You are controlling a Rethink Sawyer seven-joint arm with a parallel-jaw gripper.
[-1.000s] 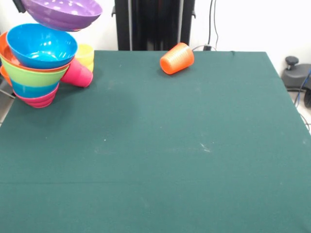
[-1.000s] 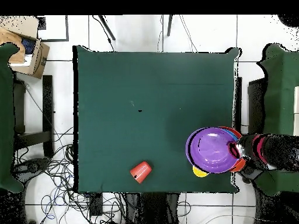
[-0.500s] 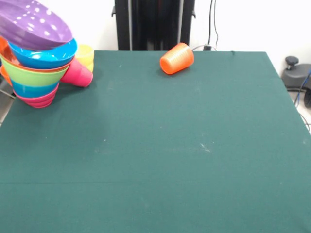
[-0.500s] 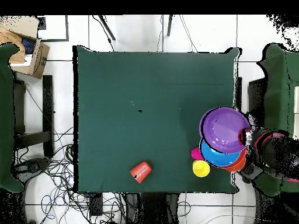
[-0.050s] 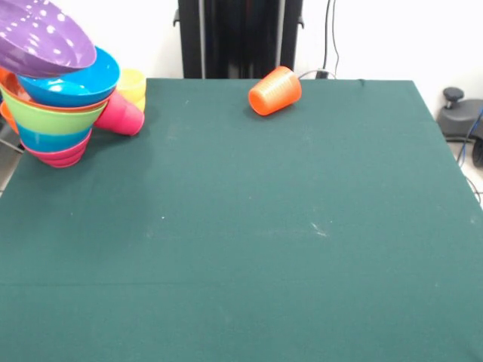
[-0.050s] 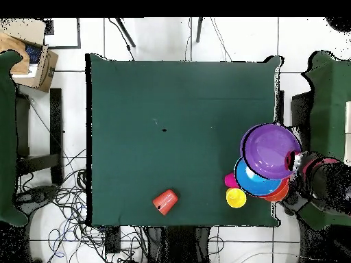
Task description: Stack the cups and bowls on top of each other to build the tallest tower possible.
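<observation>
A tower of nested bowls stands at the table's corner: magenta [image 5: 56, 157] at the bottom, then translucent blue [image 5: 49, 139], lime green [image 5: 53, 117], orange [image 5: 6, 79] and blue [image 5: 83, 83] [image 6: 253, 183]. The purple bowl [image 5: 38, 38] [image 6: 269, 149] sits tilted over the blue one, partly off the table edge. In the overhead view my gripper [image 6: 296, 163] is at the purple bowl's rim, its grip hidden. The yellow cup [image 5: 132, 83] [image 6: 236, 198] and the red-pink cup [image 5: 121, 117] [image 6: 230, 180] lie beside the tower. The orange cup [image 5: 275, 90] [image 6: 165, 201] lies on its side, apart.
The green table [image 5: 264, 226] [image 6: 171, 123] holds nothing else. A cardboard box [image 6: 27, 55] and loose cables [image 6: 62, 205] lie on the floor beside it. A black chair base [image 5: 460, 113] stands off one corner.
The purple bowl has moved from above the tower outward past the table edge and tilted, uncovering the blue bowl. The cups have not moved.
</observation>
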